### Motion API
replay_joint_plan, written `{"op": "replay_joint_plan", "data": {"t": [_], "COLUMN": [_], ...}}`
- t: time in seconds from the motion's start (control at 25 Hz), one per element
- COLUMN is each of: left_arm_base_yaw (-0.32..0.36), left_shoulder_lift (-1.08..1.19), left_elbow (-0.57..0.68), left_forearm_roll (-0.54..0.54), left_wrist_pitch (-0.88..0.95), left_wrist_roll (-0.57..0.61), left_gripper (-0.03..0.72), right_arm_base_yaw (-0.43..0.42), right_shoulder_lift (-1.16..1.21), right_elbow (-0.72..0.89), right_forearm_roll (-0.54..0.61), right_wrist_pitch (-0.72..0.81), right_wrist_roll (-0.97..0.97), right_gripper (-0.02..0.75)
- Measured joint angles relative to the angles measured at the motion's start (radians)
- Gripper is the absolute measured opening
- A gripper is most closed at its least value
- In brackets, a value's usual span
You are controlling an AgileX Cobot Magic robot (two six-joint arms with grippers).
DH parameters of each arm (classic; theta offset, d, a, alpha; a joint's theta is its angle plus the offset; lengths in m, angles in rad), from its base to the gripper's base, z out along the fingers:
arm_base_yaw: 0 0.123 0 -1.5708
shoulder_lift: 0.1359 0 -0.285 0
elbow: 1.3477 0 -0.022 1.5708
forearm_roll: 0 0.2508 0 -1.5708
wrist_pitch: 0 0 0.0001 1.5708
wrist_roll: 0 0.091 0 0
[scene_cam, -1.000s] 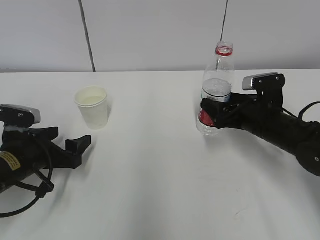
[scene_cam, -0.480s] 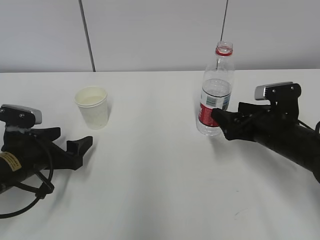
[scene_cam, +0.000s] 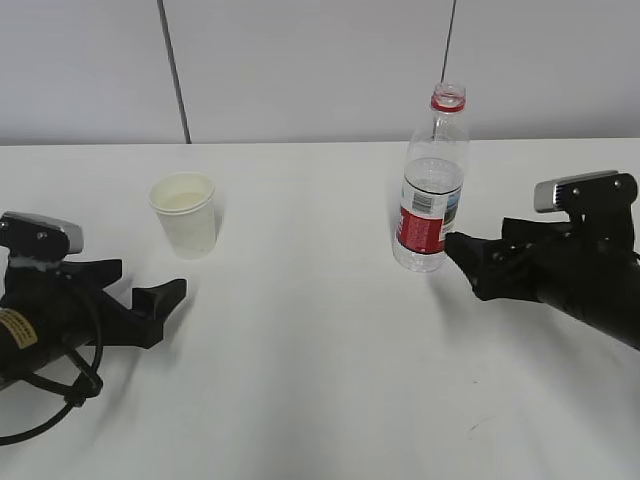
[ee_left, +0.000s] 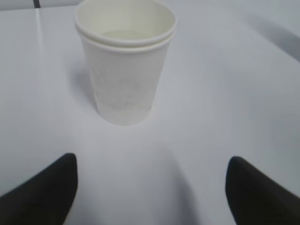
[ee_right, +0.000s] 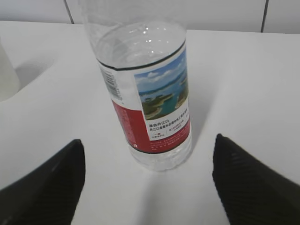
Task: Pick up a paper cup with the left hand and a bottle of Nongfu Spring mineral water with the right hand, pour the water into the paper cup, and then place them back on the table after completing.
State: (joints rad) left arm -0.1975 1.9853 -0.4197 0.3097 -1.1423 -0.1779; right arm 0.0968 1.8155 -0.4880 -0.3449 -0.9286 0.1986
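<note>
Exterior: slanted front view; wrist views close on cup [ee_left: 125, 61], bottle [ee_right: 145, 89].

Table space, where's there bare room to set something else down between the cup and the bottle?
The widest bare stretch of table lies between the paper cup and the bottle, running forward to the near edge. It is tighter beside the left claw near the cup, and by the right claw next to the bottle.

bottle [ee_right: 149, 101] label with small Chinese print and barcode, too blurred to read
</note>
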Motion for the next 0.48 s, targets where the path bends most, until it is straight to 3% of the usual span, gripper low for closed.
{"op": "replay_joint_plan", "data": {"t": [0.32, 0.48], "left_arm_base_yaw": [0.000, 0.000], "left_shoulder_lift": [-0.114, -0.192], "left_elbow": [0.045, 0.049], "left_forearm_roll": [-0.003, -0.003], "left_wrist_pitch": [-0.001, 0.082], "left_wrist_roll": [-0.002, -0.037], "left_gripper": [0.585, 0.580], "right_arm_base_yaw": [0.000, 0.000], "right_shoulder_lift": [-0.153, -0.267], "right_elbow": [0.011, 0.011], "right_forearm_roll": [0.004, 0.004], "right_wrist_pitch": [0.229, 0.390], "right_wrist_roll": [-0.002, 0.000], "right_gripper": [0.628, 0.622]}}
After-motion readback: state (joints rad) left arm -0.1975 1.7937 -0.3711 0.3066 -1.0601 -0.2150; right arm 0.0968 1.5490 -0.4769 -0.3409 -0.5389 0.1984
